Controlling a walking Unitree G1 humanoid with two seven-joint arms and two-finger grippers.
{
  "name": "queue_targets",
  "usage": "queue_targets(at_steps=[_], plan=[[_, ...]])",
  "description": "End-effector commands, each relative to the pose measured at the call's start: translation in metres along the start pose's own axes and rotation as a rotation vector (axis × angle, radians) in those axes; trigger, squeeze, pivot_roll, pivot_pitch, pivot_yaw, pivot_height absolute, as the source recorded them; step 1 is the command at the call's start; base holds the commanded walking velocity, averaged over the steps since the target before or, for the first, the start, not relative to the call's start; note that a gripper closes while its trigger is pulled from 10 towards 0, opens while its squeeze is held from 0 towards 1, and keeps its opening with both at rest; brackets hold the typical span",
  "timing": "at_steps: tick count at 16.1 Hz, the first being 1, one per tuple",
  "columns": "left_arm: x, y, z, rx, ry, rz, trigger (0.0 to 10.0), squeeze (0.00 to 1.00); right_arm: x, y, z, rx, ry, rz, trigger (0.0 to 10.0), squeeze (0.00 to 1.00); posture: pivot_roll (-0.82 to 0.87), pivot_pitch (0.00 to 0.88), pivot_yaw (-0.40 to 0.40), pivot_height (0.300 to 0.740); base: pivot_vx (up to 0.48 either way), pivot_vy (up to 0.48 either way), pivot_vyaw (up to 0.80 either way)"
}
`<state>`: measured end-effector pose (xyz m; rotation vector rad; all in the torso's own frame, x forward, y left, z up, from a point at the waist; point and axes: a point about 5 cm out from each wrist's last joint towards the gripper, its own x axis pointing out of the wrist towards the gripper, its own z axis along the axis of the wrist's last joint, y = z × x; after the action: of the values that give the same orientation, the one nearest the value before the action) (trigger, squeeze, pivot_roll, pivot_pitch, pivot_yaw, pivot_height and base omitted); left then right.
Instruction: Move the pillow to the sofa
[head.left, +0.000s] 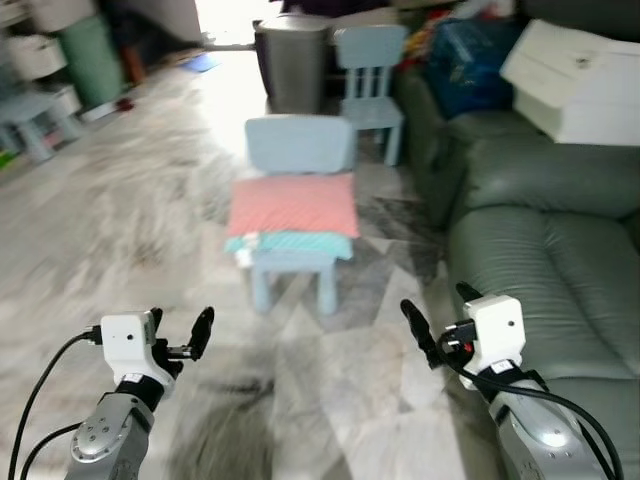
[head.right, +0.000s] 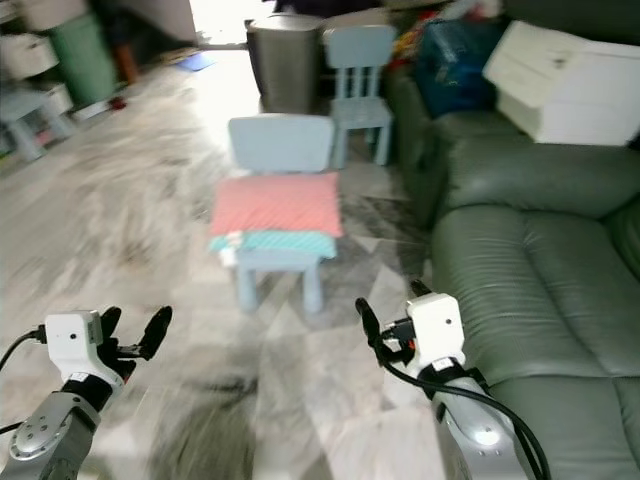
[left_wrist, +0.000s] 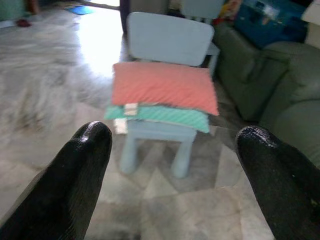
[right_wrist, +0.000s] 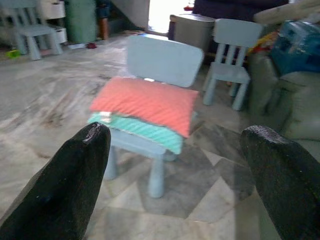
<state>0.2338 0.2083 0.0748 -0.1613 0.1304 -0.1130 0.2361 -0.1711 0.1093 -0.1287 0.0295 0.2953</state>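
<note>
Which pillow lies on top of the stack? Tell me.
The pink pillow lies on top; the teal pillow sits beneath it, both on the near light-blue child's chair.

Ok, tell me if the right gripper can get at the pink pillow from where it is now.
Probably not yet. The right gripper is open and well short of the pink pillow, which lies on a teal one on the small blue chair. Bare floor lies between, nothing blocking.

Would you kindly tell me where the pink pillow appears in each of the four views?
Left eye view: pink pillow, centre, on the small blue chair.
Right eye view: slightly left of centre.
Left wrist view: upper middle.
Right wrist view: centre.
Shared landmark: the teal pillow directly beneath it.
</note>
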Motion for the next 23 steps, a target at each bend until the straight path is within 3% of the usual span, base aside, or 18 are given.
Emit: queue_targets(at_steps=[1, 9, 23], plan=[[0.0021, -0.0043, -0.0003, 0.003, 0.003, -0.012, 10.0, 0.0, -0.0004, -0.0044, 0.0046, -0.016, -0.008, -0.01, 10.0, 0.0, -0.14, 0.049, 0.026, 0.74, 0.431, 0.0, 0.0], [0.0041, -0.0038, -0.0005, -0.012, 0.001, -0.009, 10.0, 0.0, 0.0019, -0.0028, 0.004, -0.021, -0.007, -0.005, 10.0, 0.0, -0.14, 0.045, 0.024, 0.74, 0.428, 0.0, 0.0], [0.0066, -0.0038, -0.0028, -0.017, 0.016, -0.009, 10.0, 0.0, 0.0044, -0.0054, 0.0015, -0.019, -0.003, -0.012, 10.0, 0.0, -0.13, 0.028, 0.028, 0.74, 0.297, 0.322, 0.0]])
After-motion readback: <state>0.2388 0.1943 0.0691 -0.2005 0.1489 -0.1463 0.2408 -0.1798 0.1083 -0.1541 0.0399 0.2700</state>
